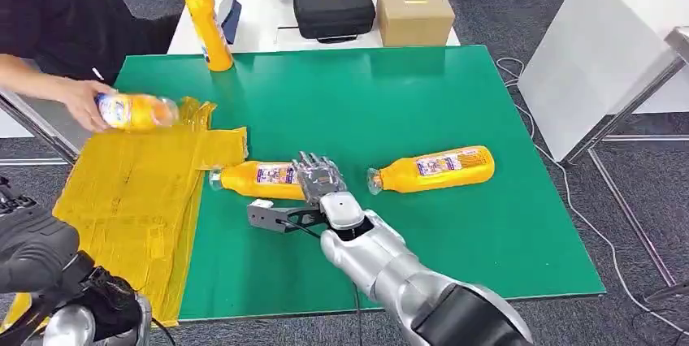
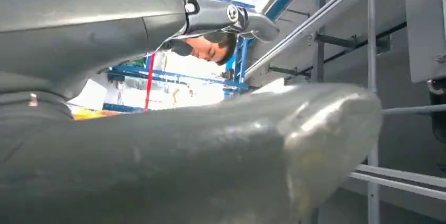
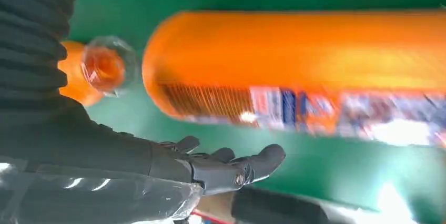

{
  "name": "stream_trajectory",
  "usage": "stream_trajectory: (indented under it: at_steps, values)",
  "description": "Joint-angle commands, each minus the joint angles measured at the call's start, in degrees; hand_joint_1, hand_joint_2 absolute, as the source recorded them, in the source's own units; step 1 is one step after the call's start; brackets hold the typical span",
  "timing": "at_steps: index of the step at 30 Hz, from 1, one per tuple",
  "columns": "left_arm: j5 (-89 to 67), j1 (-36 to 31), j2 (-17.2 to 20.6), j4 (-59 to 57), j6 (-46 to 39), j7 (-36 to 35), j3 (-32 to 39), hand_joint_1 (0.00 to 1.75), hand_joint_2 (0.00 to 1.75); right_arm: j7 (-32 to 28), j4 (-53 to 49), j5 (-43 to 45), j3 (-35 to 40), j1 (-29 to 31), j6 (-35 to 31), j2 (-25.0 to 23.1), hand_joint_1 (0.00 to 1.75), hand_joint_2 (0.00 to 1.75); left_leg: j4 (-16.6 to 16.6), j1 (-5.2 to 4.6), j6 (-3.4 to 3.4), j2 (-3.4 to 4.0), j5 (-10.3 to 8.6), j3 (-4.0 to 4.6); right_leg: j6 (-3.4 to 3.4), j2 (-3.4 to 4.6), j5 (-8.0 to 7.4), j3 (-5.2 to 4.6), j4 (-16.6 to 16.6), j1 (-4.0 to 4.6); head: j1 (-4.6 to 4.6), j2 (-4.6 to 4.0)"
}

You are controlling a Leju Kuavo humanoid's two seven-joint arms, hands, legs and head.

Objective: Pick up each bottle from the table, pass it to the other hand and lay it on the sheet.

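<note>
Bottle (image 1: 258, 178) lies on its side on the green table (image 1: 422, 110), just beside the yellow sheet (image 1: 134, 200). Your right hand (image 1: 318, 177) is at its base end, fingers (image 3: 252, 163) spread, holding nothing. Your left hand's fingers cannot be told. A person's hand (image 1: 80, 102) holds another bottle (image 1: 136, 111) over the sheet.

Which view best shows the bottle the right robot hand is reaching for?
The head view: the lying bottle shows almost whole on the green mat, with the right robot hand over its base. The right wrist view shows it close but blurred and cropped. The left wrist view shows mostly the robot's own body.
</note>
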State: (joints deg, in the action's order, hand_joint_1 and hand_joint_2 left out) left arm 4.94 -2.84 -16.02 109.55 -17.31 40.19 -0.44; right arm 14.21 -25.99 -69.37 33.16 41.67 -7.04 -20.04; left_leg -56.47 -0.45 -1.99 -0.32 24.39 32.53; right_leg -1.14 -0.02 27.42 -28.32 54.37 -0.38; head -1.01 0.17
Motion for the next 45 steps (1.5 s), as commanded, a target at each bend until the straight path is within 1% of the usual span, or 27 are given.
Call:
stream_trajectory:
  at_steps: [1, 4, 6, 7, 8, 9, 15, 17, 20, 22, 23, 24, 25, 26, 32, 33, 34, 42, 43, 45]
  values:
    - [0.61, -2.28, -1.64, -2.16, 1.54, -0.19, 3.06, 0.00, 0.00, 2.24, 9.70, 0.23, 0.68, 3.67, 2.98, 1.98, 0.00, 1.75, 0.00, 0.03, 0.10, -0.05, 0.02, -0.06, 0.02, -0.08, 0.03, 0.09, -0.03, 0.02, 0.02, 0.02]
    - [0.75, -2.28, -1.73, -2.15, 1.63, -0.19, 3.10, 0.00, 0.00, 2.28, 10.03, 0.23, 0.61, 3.51, 3.35, 2.18, 0.00, 1.75, 0.02, 0.04, 0.11, -0.15, -0.01, -0.08, 0.02, -0.19, 0.03, 0.13, -0.08, 0.03, 0.02, 0.00]
    - [1.22, -2.15, -2.33, -1.80, 2.52, -0.19, 3.67, 0.00, 0.00, 2.94, 11.30, 0.27, 0.16, 2.73, 6.04, 2.66, 0.00, 1.75, 0.03, 0.03, 0.07, -0.12, 0.00, -0.09, 0.00, -0.13, 0.02, 0.13, -0.08, 0.02, 0.00, 0.00]
    - [1.21, -2.16, -2.36, -1.74, 2.60, -0.19, 3.73, 0.00, 0.00, 3.01, 11.40, 0.21, 0.18, 2.52, 6.16, 2.71, 1.66, 1.75, 0.02, 0.07, 0.12, -0.14, 0.01, -0.12, 0.01, -0.16, 0.02, 0.20, -0.12, 0.06, 0.02, 0.02]
    - [1.21, -2.16, -2.36, -1.74, 2.60, -0.19, 3.73, 0.00, 0.00, 3.01, 11.40, 0.21, 0.18, 2.52, 6.16, 2.71, 1.75, 1.75, 0.04, 0.04, 0.10, -0.10, 0.00, -0.13, 0.00, -0.13, 0.02, 0.18, -0.11, 0.03, 0.04, 0.00]
    - [1.38, -2.21, -2.68, -1.45, 2.84, -0.19, 4.23, 0.00, 0.00, 3.15, 11.58, 0.30, -0.14, 1.78, 6.50, 2.67, 1.75, 1.75, 0.03, 0.03, 0.08, -0.11, 0.00, -0.12, 0.00, -0.14, 0.02, 0.17, -0.09, 0.02, 0.00, 0.02]
    - [1.24, -1.60, -3.25, -0.64, 2.92, -0.19, 4.96, 0.00, 0.00, 3.27, 11.34, -1.13, 0.54, 1.58, 7.79, 2.05, 1.75, 1.75, 0.04, 0.05, 0.10, -0.09, 0.00, -0.29, 0.02, -0.11, 0.01, 0.33, -0.12, 0.03, 0.00, 0.00]
    - [1.32, -1.05, -3.44, -0.23, 2.88, -0.19, 4.91, 0.00, 0.00, 3.25, 10.93, -1.54, 0.76, 1.45, 7.53, 1.91, 1.75, 1.75, 0.06, 0.08, 0.15, 0.03, 0.00, -0.33, 0.03, -0.03, -0.03, 0.36, -0.16, 0.07, 0.04, 0.00]
    - [1.24, -0.64, -3.60, 0.10, 2.91, -0.19, 4.74, 0.00, 0.00, 3.26, 10.66, -1.69, 0.76, 1.51, 7.39, 1.86, 1.75, 1.75, 0.04, 0.09, 0.14, -0.08, -0.01, -0.37, 0.03, -0.12, 0.00, 0.42, -0.15, 0.07, 0.00, 0.00]
    - [1.35, -0.44, -3.59, 0.16, 2.97, -0.19, 4.60, 0.00, 0.00, 3.23, 10.56, -1.83, 0.81, 1.51, 7.38, 1.92, 1.75, 1.75, 0.05, 0.10, 0.15, -0.02, 0.01, -0.44, 0.04, -0.05, -0.02, 0.48, -0.17, 0.08, 0.02, 0.00]
    - [1.35, -0.44, -3.59, 0.16, 2.97, -0.19, 4.60, 0.00, 0.00, 3.23, 10.56, -1.83, 0.81, 1.51, 7.38, 1.92, 1.50, 1.75, 0.05, 0.05, 0.10, -0.02, 0.01, -0.45, 0.02, -0.05, 0.00, 0.47, -0.13, 0.04, 0.02, 0.00]
    - [1.59, -0.20, -3.52, 0.29, 2.97, -0.19, 4.52, 0.00, 0.00, 3.30, 10.49, -2.27, 1.16, 1.35, 7.22, 2.13, 0.26, 1.75, 0.04, 0.05, 0.08, -0.03, 0.01, -0.46, 0.02, -0.06, 0.00, 0.49, -0.11, 0.04, 0.02, 0.02]
    - [1.59, -0.20, -3.52, 0.29, 2.97, -0.19, 4.52, 0.00, 0.00, 3.30, 10.49, -2.27, 1.16, 1.35, 7.22, 2.13, 0.26, 1.75, 0.05, 0.07, 0.12, -0.05, 0.00, -0.47, 0.02, -0.09, 0.00, 0.51, -0.15, 0.05, 0.02, 0.00]
    - [1.63, -0.04, -3.36, 0.38, 2.91, -0.19, 4.48, 0.00, 0.00, 3.45, 10.40, -2.58, 1.31, 1.02, 6.93, 2.21, 0.00, 1.75, 0.04, 0.07, 0.10, -0.04, 0.01, -0.47, 0.02, -0.08, 0.00, 0.51, -0.14, 0.06, 0.02, 0.00]
    - [1.90, 0.16, -3.34, 0.61, 2.80, -0.19, 4.52, 0.00, 0.00, 3.46, 10.54, -2.56, 1.19, 0.75, 7.49, 2.24, 0.00, 1.75, 0.05, 0.06, 0.10, -0.05, 0.00, -0.54, 0.02, -0.09, -0.01, 0.56, -0.14, 0.05, 0.02, 0.02]
    - [1.77, 0.17, -3.38, 0.66, 2.67, -0.19, 4.57, 0.00, 0.00, 3.27, 10.37, -2.68, 1.16, 0.66, 7.96, 2.26, 0.10, 1.75, 0.06, 0.09, 0.14, -0.06, -0.02, -0.52, 0.02, -0.10, -0.03, 0.57, -0.18, 0.07, 0.02, 0.00]
    - [1.86, 0.05, -3.39, 0.63, 2.56, -0.19, 4.66, 0.00, 0.00, 3.08, 10.27, -2.75, 1.14, 0.57, 8.00, 2.20, 1.75, 1.75, 0.05, 0.08, 0.12, -0.05, -0.01, -0.56, 0.02, -0.09, -0.01, 0.60, -0.15, 0.06, 0.02, 0.00]
    - [1.98, 0.22, -3.42, 1.33, 2.27, -0.19, 5.01, 0.00, 0.00, 2.64, 9.68, -2.83, 0.67, 0.37, 7.74, 1.82, 1.75, 1.75, 0.06, 0.13, 0.21, -0.10, -0.04, -0.51, 0.05, -0.15, -0.05, 0.60, -0.21, 0.11, 0.04, 0.00]
    - [1.71, 0.25, -3.40, 1.36, 1.96, -0.19, 5.01, 0.00, 0.00, 2.42, 9.45, -2.89, 0.59, 0.40, 7.32, 1.75, 1.75, 1.75, 0.05, 0.08, 0.13, -0.02, 0.00, -0.63, 0.03, -0.06, -0.01, 0.65, -0.15, 0.06, 0.00, 0.00]
    - [2.09, 0.50, -3.35, 1.65, 1.93, -0.19, 5.18, 0.00, 0.00, 1.83, 8.86, -2.60, 0.21, 0.51, 6.64, 1.36, 1.75, 1.75, 0.05, 0.11, 0.20, -0.01, -0.02, -0.57, 0.04, -0.07, -0.04, 0.61, -0.17, 0.09, 0.02, 0.02]
